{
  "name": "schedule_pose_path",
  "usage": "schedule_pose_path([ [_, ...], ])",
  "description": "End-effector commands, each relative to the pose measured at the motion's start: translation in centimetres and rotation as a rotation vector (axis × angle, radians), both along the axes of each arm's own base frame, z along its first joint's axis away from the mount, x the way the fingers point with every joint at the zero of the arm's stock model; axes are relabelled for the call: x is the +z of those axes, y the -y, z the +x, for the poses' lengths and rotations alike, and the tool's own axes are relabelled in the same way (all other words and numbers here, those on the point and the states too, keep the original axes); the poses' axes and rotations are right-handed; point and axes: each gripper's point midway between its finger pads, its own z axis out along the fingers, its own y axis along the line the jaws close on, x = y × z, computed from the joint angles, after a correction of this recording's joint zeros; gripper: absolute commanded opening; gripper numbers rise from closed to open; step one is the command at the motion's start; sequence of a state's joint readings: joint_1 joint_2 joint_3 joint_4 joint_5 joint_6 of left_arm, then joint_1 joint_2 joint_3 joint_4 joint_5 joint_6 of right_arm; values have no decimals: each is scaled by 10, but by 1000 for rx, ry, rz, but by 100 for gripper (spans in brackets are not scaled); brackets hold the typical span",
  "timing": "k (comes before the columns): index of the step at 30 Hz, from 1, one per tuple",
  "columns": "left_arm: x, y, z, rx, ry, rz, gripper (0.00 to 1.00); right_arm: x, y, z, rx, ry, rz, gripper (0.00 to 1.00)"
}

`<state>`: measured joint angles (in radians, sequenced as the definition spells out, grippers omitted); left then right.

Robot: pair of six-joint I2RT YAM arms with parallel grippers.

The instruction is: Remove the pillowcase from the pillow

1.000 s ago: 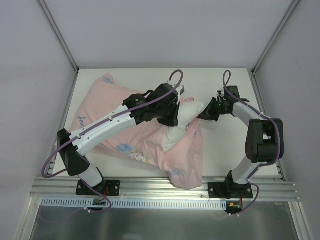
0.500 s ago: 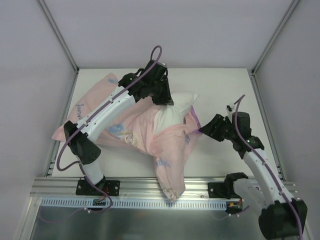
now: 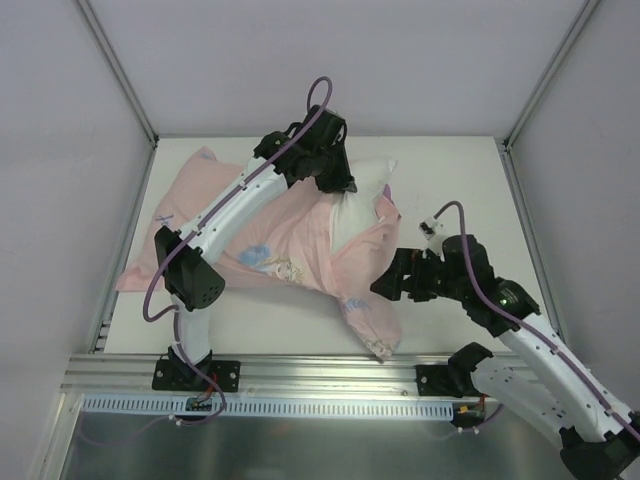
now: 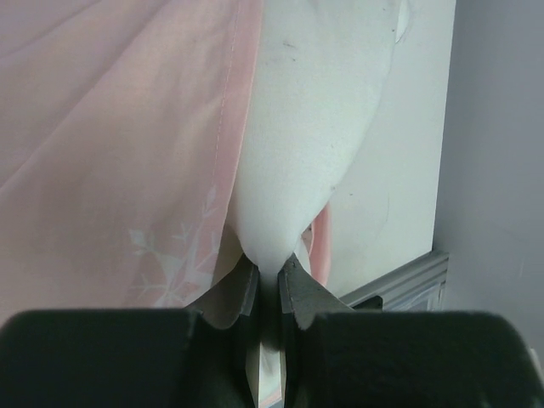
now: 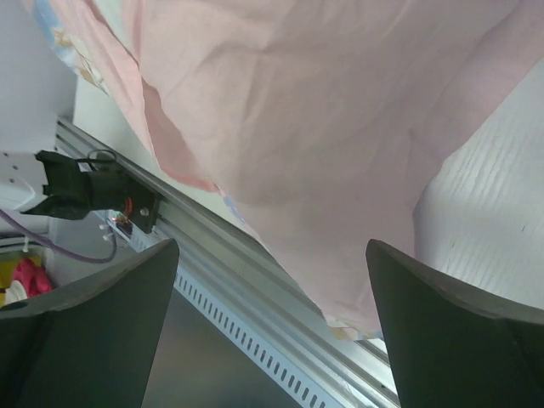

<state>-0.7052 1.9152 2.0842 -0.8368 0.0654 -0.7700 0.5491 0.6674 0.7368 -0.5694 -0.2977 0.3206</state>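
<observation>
Released from the pillowcase (image 3: 290, 235) hem it held a moment ago, the right gripper (image 3: 388, 286) has pulled back toward the near edge, and its jaws now stand wide apart. It sits well above the table (image 3: 460, 190), just beside the cloth's near right flap. Whether it touches the fabric cannot be told.

At the far side, the left gripper (image 3: 343, 187) is clamped on a corner of the pillow (image 3: 368, 180). The wrist camera shows the two fingers (image 4: 246, 289) of the left gripper (image 4: 268, 268) pressed together on a tapering point of the pillow (image 4: 314, 110). The pillowcase (image 4: 110, 127) hangs alongside on the left, faint snowflakes showing through it.

Only the pillow's far right end is bare. The rest lies under the pink cover, which spreads across the table from the far left corner to a narrow tail near the rail (image 3: 320, 372).

From the right wrist, the dark fingers (image 5: 93, 314) of the right gripper (image 5: 272, 246) frame a broad fold of pillowcase (image 5: 323, 127), pale side out. That fold drapes toward the rail (image 5: 246, 285) and the table (image 5: 493, 212), and no cloth is caught between the jaws.
</observation>
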Motion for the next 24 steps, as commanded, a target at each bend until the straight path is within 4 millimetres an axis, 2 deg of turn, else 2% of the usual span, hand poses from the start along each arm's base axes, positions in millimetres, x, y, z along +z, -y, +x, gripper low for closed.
schedule_pose_path([
  [1,58,20,6,-18,92,-166,0,-3,-9,14,-3,27,-82,96],
  [2,62,22,8,-18,97,-176,0,-4,-17,17,-2,29,-73,96],
  [3,63,23,9,-19,95,-183,0,-16,-22,21,4,-10,-93,96],
  [4,67,24,9,-21,103,-191,0,-15,-31,21,18,-17,-77,94],
  [6,71,21,13,2,110,-195,0,-20,-38,22,18,-36,-85,71],
  [7,74,18,16,19,119,-196,0,-25,-37,22,2,-32,-97,43],
  [9,81,10,23,53,128,-209,0,-25,-37,14,-16,-26,-82,14],
  [10,82,8,27,64,128,-216,0,-35,-32,10,-36,-34,-98,1],
  [13,86,-2,45,120,128,-235,0,-51,-23,-17,-37,-71,-98,1],
  [16,84,-19,64,183,104,-258,0,-60,-11,-31,-89,-96,-87,1],
  [17,83,-22,70,204,97,-264,0,-74,-5,-42,-83,-134,-117,1],
  [19,81,-40,85,256,95,-265,0,-84,-2,-55,-79,-179,-112,2],
  [21,82,-48,92,281,85,-280,0,-102,3,-65,-79,-218,-138,2],
  [22,82,-60,100,307,83,-286,0,-107,3,-70,-79,-244,-139,2],
  [24,84,-66,103,309,63,-313,0,-122,4,-79,-68,-287,-158,5],
])
